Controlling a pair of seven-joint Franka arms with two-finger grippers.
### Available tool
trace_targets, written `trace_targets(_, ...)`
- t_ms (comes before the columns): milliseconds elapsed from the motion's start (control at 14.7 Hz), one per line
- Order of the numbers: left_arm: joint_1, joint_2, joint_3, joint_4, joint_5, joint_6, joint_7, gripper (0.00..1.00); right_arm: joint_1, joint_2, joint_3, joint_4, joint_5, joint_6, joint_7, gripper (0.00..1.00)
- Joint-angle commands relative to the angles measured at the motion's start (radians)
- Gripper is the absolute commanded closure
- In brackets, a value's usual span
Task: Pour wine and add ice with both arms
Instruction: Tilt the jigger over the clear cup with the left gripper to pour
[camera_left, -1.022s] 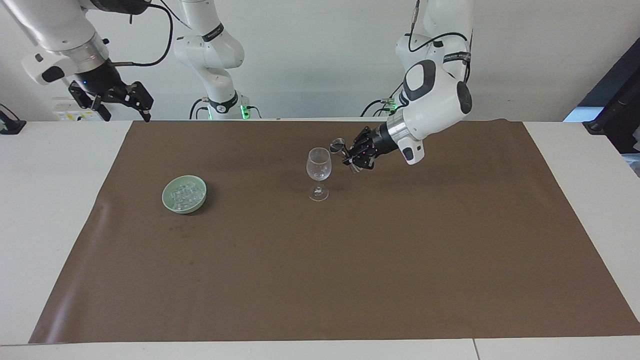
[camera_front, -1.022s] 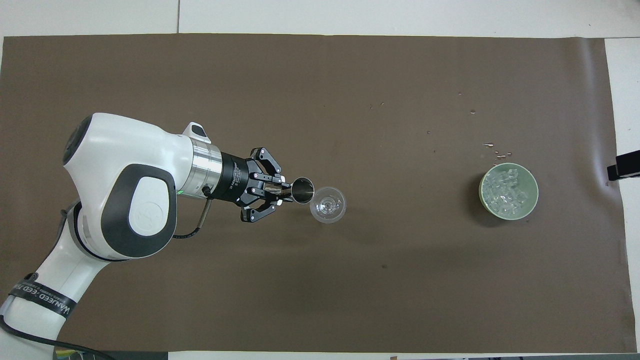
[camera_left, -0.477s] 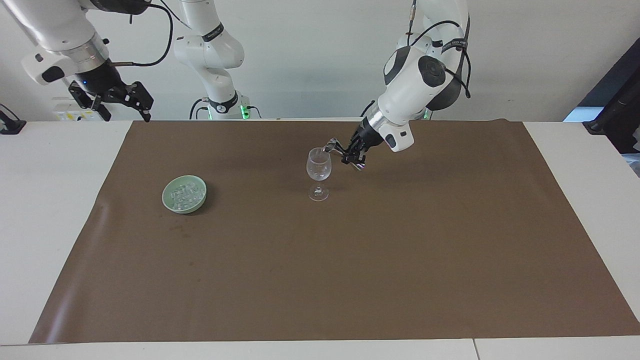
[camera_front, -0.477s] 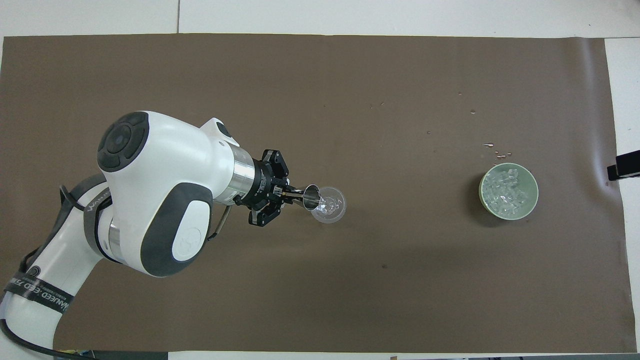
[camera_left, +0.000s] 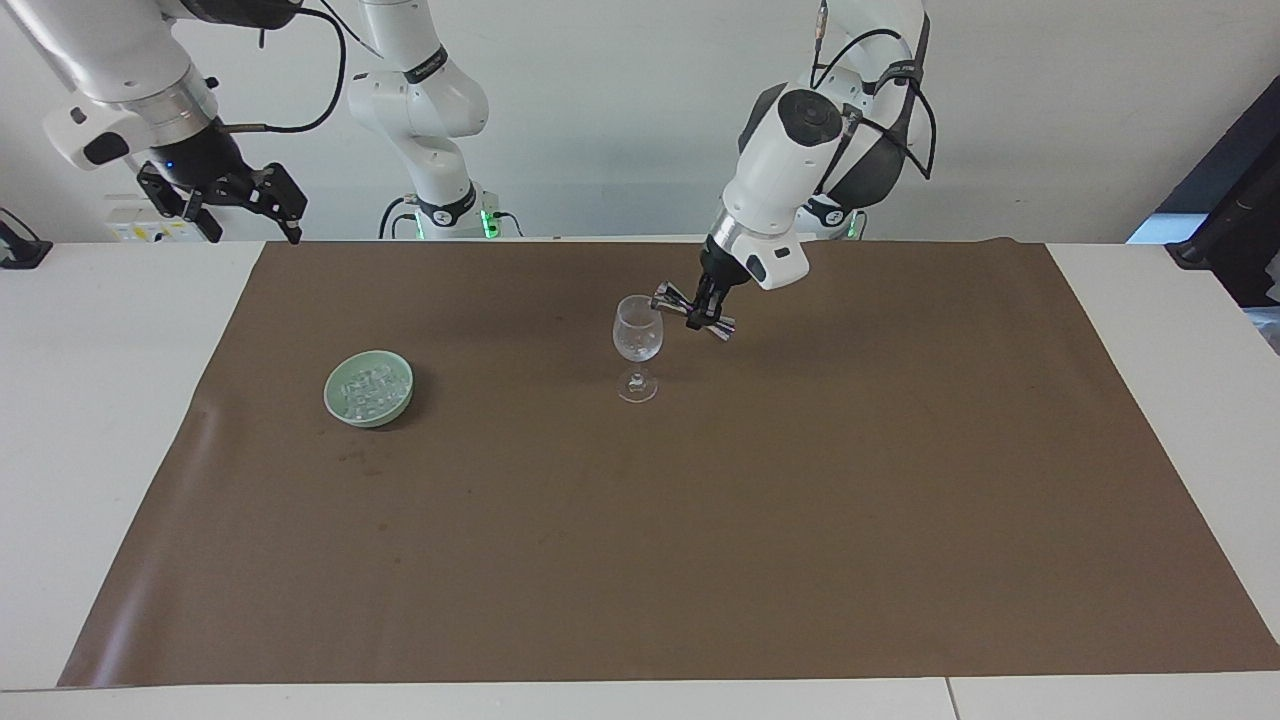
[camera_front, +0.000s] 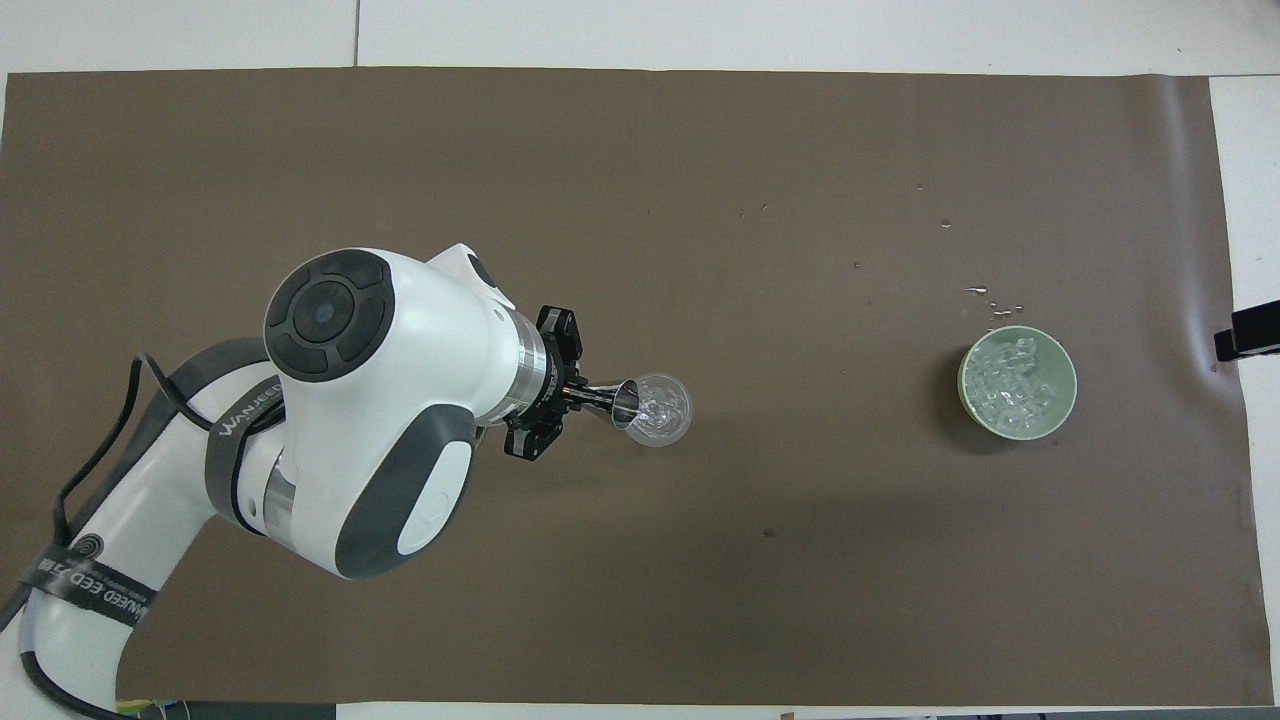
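Note:
A clear stemmed glass (camera_left: 637, 335) stands on the brown mat; it also shows in the overhead view (camera_front: 662, 410). My left gripper (camera_left: 708, 300) (camera_front: 570, 392) is shut on a metal jigger (camera_left: 692, 308) (camera_front: 625, 398), tipped on its side with its mouth over the glass rim. Clear liquid shows in the glass. The ice (camera_left: 366, 388) (camera_front: 1015, 378) lies heaped in a pale green bowl (camera_left: 402, 400) (camera_front: 1066, 400) toward the right arm's end. My right gripper (camera_left: 270, 205) is open, empty and raised, waiting over the white table by the mat's corner.
Small wet drops and bits (camera_front: 990, 300) lie on the mat (camera_left: 700, 520) just farther from the robots than the bowl. A dark object (camera_left: 1230, 230) stands off the table at the left arm's end.
My left wrist has turned and risen, tipping the jigger further onto its side over the glass rim. Liquid now ripples in the glass. The right arm has not moved.

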Motion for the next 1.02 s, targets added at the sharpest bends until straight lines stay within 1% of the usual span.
trace_targets(0, -0.038, 0.014, 0.005, 0.032, 0.098, 0.005, -0.071, 1.0, -0.008, -0.015, 0.007, -0.019, -0.005, 0.002, 0.006, 0.0)
trace_targets(409, -0.09, 0.018, 0.003, 0.04, 0.281, 0.01, -0.141, 1.0, -0.015, -0.015, 0.007, -0.018, -0.005, 0.0, 0.004, 0.0)
trace_targets(545, -0.098, 0.02, -0.002, 0.044, 0.316, 0.051, -0.196, 1.0, -0.011, -0.017, 0.007, -0.019, -0.005, -0.003, 0.006, 0.0)
trace_targets(681, -0.116, 0.02, -0.003, 0.04, 0.368, 0.06, -0.224, 1.0, -0.008, -0.02, 0.007, -0.024, -0.005, -0.012, 0.001, 0.0)
trace_targets(817, -0.13, 0.02, -0.003, 0.041, 0.403, 0.051, -0.224, 1.0, -0.006, -0.033, 0.007, -0.056, 0.004, -0.002, 0.0, 0.0)
trace_targets(885, -0.132, 0.02, -0.003, 0.043, 0.434, 0.048, -0.227, 1.0, -0.006, -0.041, 0.007, -0.079, 0.022, 0.02, 0.0, 0.0)
trace_targets(954, -0.133, 0.018, -0.005, 0.043, 0.456, 0.046, -0.227, 1.0, -0.008, -0.053, 0.007, -0.111, 0.056, 0.067, -0.009, 0.0)
